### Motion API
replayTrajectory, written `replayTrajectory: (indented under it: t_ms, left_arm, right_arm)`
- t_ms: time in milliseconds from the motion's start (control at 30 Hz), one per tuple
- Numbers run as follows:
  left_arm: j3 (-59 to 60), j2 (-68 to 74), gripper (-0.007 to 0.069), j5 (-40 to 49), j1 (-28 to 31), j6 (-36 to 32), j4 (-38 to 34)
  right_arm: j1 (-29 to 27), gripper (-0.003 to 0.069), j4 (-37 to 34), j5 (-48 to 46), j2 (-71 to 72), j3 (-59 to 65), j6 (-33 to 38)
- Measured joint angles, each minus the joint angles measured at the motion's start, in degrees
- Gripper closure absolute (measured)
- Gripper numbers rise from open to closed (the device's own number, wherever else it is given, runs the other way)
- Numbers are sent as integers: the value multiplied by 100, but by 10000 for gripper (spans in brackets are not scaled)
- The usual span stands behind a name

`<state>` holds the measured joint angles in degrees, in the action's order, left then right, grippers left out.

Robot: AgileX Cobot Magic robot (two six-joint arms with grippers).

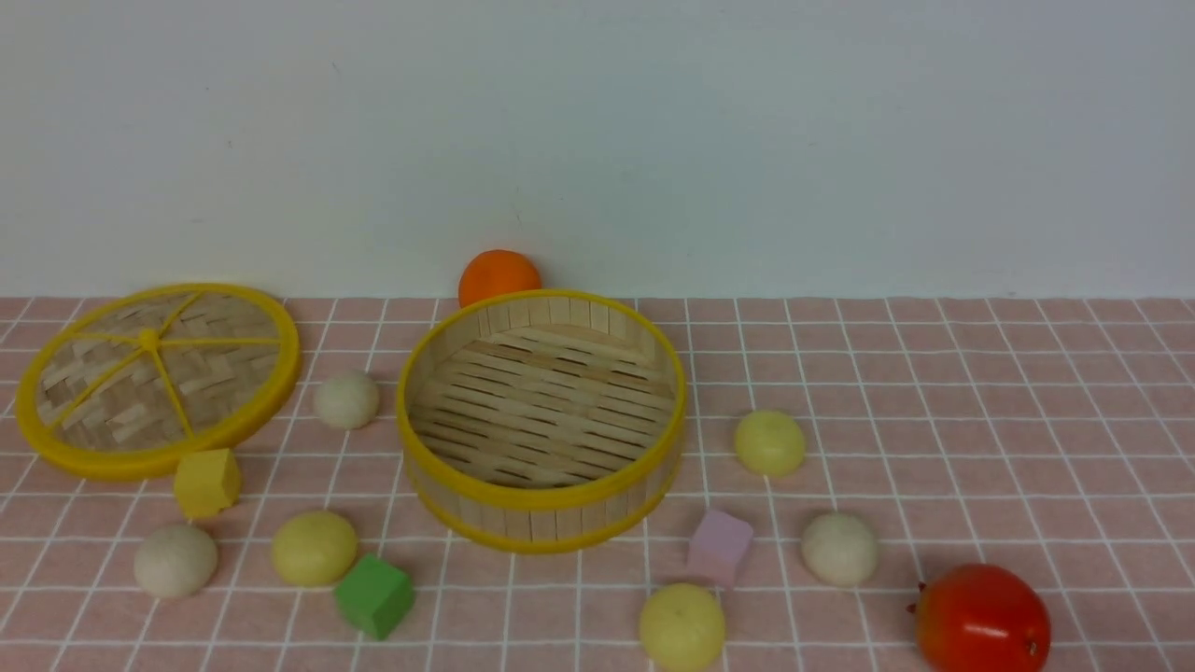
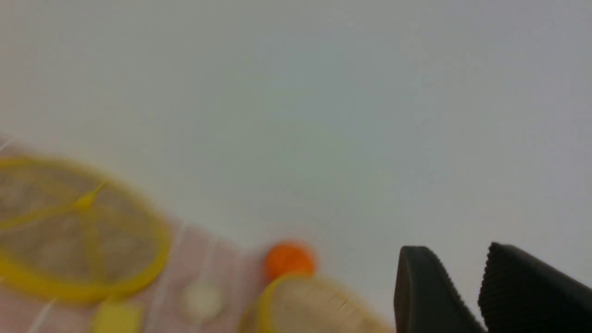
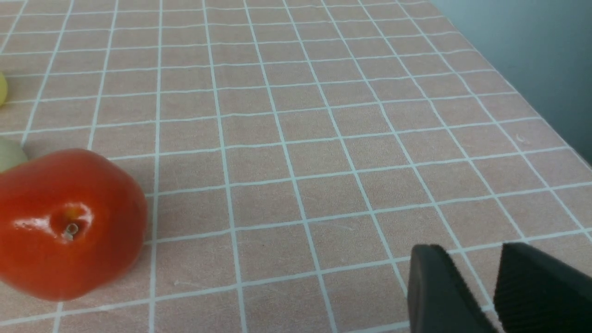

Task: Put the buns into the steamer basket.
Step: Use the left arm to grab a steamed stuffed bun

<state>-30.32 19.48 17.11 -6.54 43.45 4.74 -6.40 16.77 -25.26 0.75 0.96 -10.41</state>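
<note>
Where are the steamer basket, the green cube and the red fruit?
steamer basket (image 1: 541, 521): front view, near wall
green cube (image 1: 373, 595): front view, its middle
red fruit (image 1: 980, 621): front view, its middle

No readable text, labels, brands, numbers or signs in any of the 3 views; plain surfaces on the steamer basket (image 1: 546, 513), lid (image 1: 159, 378) and checked cloth (image 1: 980, 420).

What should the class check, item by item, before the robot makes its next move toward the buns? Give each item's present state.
1. steamer basket upright, floor bare: ok.
2. lid off the basket, lying to its left: ok.
3. six buns all on the cloth, in view: ok.
4. yellow bun clear of the green cube: cannot tell.
5. left jaws and right jaws apart, nothing between: ok.
</note>
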Motion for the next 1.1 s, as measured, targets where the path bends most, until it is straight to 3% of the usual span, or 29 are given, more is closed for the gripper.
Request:
replayTrajectory:
  t_ms: [167, 433, 633, 900, 1100]
  left_arm:
    - [-111, 1170, 385, 812, 0, -290, 497]
    - [-411, 2877, 385, 1052, 0, -356, 401]
    - [-1680, 4630, 385, 2006, 0, -393, 444]
    - [-3282, 7138, 385, 3396, 0, -1006, 657]
    - [-3712, 7884, 385, 3452, 32, -1315, 778]
  right_arm:
    - [0, 417, 0, 0, 0, 0, 0]
    - [0, 417, 0, 0, 0, 0, 0]
    - [0, 417, 0, 0, 0, 0, 0]
    - [0, 417, 0, 0, 0, 0, 0]
    - [0, 417, 0, 0, 0, 0, 0]
